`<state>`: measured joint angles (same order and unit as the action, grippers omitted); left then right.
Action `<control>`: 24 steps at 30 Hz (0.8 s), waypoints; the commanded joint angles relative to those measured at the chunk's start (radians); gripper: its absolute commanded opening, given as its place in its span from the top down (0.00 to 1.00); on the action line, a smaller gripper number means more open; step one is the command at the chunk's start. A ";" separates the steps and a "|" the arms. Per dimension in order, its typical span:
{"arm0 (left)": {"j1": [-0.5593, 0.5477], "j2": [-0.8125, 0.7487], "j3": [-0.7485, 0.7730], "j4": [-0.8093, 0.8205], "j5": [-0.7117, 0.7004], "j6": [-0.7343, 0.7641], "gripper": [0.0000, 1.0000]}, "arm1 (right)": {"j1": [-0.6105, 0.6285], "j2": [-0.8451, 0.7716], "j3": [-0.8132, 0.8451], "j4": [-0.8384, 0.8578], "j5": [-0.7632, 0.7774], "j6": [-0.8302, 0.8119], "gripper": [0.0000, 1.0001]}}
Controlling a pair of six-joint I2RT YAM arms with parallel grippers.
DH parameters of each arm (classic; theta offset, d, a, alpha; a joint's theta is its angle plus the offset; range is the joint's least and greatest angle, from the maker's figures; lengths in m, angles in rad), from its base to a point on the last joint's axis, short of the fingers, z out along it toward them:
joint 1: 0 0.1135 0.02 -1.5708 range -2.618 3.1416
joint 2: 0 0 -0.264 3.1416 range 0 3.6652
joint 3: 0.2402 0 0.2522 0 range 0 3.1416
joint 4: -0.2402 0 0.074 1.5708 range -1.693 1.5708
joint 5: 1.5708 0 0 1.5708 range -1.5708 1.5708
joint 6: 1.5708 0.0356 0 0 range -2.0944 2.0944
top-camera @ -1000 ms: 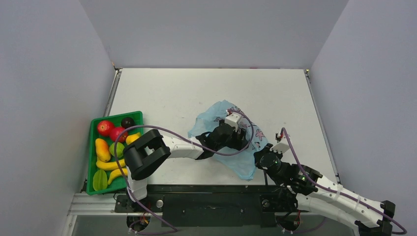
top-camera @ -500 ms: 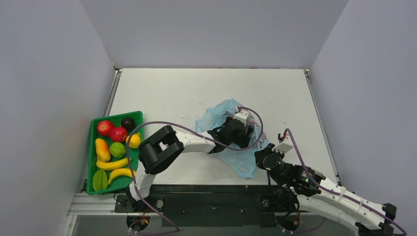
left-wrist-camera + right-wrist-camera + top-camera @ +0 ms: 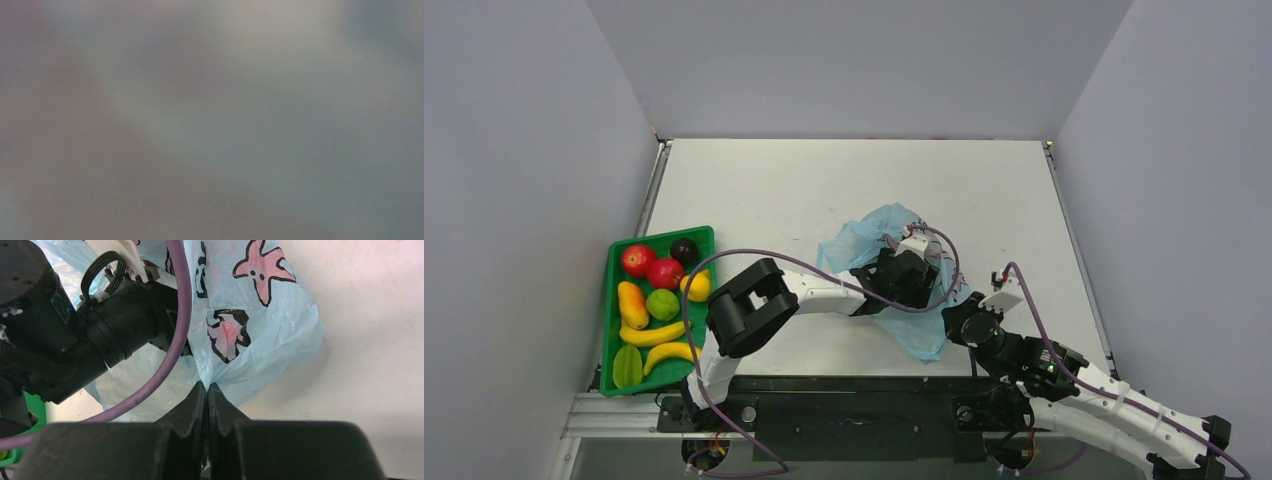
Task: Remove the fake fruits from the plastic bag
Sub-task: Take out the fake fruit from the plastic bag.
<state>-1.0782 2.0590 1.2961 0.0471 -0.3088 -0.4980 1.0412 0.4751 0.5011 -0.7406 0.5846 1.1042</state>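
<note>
The light-blue plastic bag (image 3: 864,240) with pink and dark figures lies crumpled at the table's middle; it also fills the right wrist view (image 3: 260,340). My left gripper (image 3: 921,278) is pushed into the bag; its fingers are hidden by the film, and the left wrist view is only a grey-blue blur. My right gripper (image 3: 957,318) is shut on the bag's near right edge, with the film pinched between its tips (image 3: 206,386). No fruit shows inside the bag. A dark maroon fruit (image 3: 684,248) and a yellow oval one (image 3: 695,287) lie in the green tray (image 3: 610,300).
The tray at the left edge also holds red apples (image 3: 637,259), a lime-green fruit (image 3: 662,304), yellow bananas (image 3: 652,335) and a green fruit (image 3: 627,367). The left arm's purple cable (image 3: 172,340) loops over the bag. Walls bound the table on three sides.
My left gripper has moved down and deeper into the bag, and the bag's film has shifted around it. My right gripper keeps its pinch at nearly the same spot.
</note>
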 commanded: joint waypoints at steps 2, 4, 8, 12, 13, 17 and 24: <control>-0.026 -0.016 -0.029 -0.182 -0.024 -0.056 0.22 | -0.003 -0.006 -0.013 0.027 0.014 0.002 1.00; -0.033 -0.029 -0.057 -0.172 -0.029 -0.071 0.27 | -0.003 -0.006 -0.018 0.026 0.014 0.002 1.00; -0.034 -0.069 -0.101 -0.159 -0.025 -0.085 0.46 | -0.004 -0.007 -0.046 0.035 0.005 -0.002 1.00; -0.034 -0.125 -0.142 -0.149 -0.034 -0.093 0.60 | -0.003 -0.013 -0.104 0.111 -0.068 -0.060 1.00; -0.035 -0.143 -0.152 -0.148 -0.035 -0.094 0.63 | -0.003 -0.017 -0.131 0.133 -0.090 -0.078 1.00; -0.031 -0.195 -0.158 -0.150 -0.045 -0.079 0.70 | -0.003 -0.032 -0.223 0.303 -0.238 -0.187 1.00; -0.020 -0.268 -0.136 -0.195 -0.026 -0.067 0.31 | 0.004 0.028 -0.277 0.481 -0.347 -0.248 1.00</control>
<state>-1.1042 1.8790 1.1435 -0.1158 -0.3405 -0.5667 1.0416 0.4671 0.2195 -0.4198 0.3077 0.9157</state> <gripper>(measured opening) 0.609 0.004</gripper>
